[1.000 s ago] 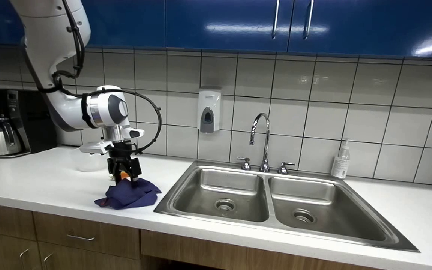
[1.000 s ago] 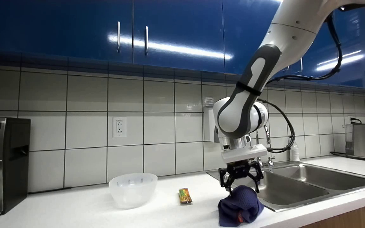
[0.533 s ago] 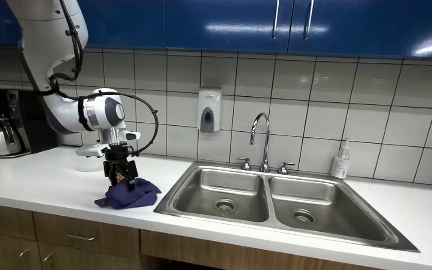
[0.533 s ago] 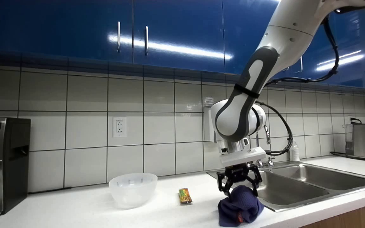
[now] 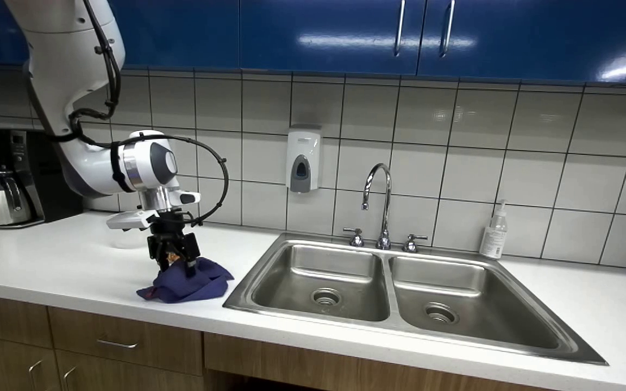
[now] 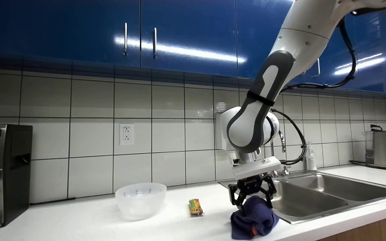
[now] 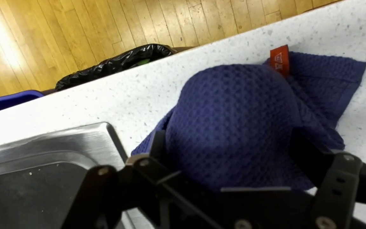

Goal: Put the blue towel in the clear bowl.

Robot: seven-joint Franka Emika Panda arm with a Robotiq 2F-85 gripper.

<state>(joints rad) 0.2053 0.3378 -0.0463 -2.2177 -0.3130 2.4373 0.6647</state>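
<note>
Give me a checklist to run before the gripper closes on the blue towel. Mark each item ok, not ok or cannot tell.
1. Gripper open and straddling the blue towel: ok.
2. Towel bunched up between the jaws: ok.
3. Jaws deep enough for a firm hold: cannot tell; tips too dark in the wrist view.
4. Clear bowl upright, opening upward: ok.
5. Low straight carry unobstructed: not ok; a packet lies between towel and bowl in an exterior view, so lifting first is probably wise.
</note>
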